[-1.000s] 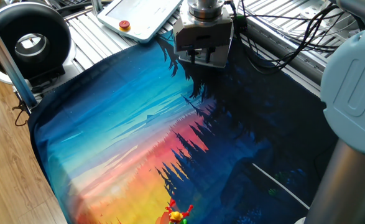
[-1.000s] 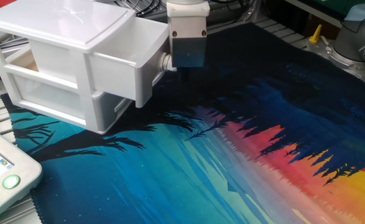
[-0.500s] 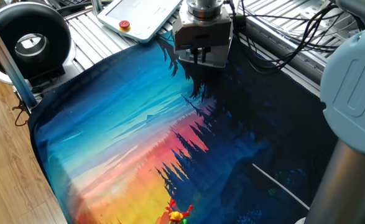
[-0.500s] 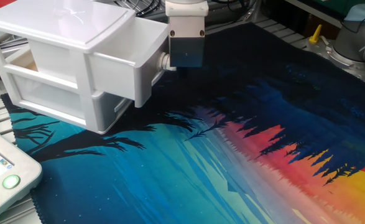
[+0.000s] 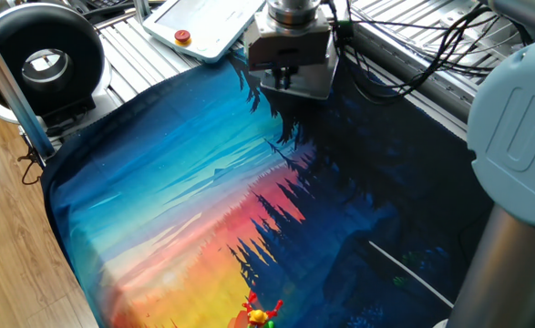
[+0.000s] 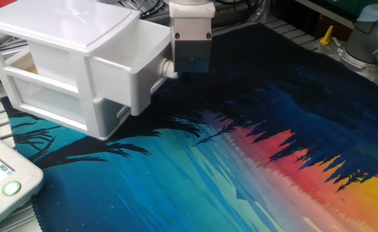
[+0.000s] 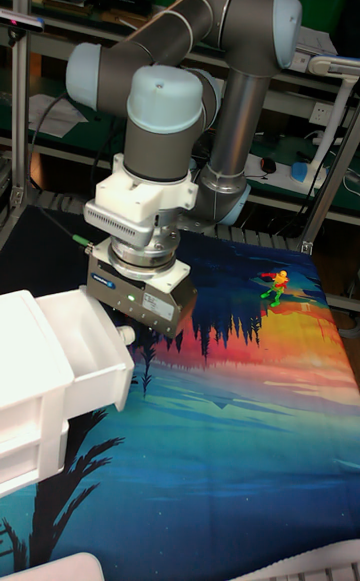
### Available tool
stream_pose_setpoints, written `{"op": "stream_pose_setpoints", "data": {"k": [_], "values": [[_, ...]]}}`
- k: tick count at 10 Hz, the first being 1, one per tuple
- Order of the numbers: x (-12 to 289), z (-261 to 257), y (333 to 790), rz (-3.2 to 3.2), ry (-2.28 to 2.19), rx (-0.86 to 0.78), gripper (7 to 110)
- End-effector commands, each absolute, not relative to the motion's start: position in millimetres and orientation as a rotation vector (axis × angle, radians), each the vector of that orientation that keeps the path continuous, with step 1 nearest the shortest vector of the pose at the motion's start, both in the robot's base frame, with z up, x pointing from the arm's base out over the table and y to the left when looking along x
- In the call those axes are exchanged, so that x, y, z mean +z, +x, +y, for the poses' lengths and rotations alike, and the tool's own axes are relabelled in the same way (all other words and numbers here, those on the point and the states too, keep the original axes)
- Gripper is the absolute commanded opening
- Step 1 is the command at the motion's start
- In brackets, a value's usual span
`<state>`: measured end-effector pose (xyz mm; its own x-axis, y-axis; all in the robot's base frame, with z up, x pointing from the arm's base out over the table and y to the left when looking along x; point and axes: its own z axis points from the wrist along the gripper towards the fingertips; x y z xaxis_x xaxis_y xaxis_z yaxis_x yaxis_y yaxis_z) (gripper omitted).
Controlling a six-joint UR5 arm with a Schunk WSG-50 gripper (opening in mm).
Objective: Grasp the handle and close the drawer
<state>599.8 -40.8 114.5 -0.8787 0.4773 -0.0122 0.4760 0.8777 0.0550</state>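
My hand is pressed against the small round handle of the drawer. The drawer is a glossy white plastic tray with a flat front, pulled partway out of the top slot of a white two-tier cabinet at the surface's edge, on the painted sunset cloth.

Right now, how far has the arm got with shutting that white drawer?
Done: the gripper has reached the handle of the drawer; the fingers themselves are hidden, so the grip is unclear. In hand: the push inward. Left: the drawer front juts out past the cabinet, so it needs sliding fully in.
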Motion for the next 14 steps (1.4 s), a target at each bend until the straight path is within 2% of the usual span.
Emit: {"op": "stream_pose_setpoints", "data": {"k": [1, 2, 8, 10, 13, 14], "values": [[119.4, -23.3, 624.9, 2.962, 0.654, 0.201, 22], [119.4, -22.9, 627.3, 2.955, 0.644, 0.205, 44], [105.6, -31.5, 628.5, 2.918, 0.618, 0.221, 44], [99.9, -45.4, 616.0, 2.958, 0.554, 0.129, 44], [120.8, -28.1, 609.8, 2.999, 0.614, 0.1, 44], [122.2, -21.5, 602.9, 3.012, 0.679, 0.152, 44]]}}
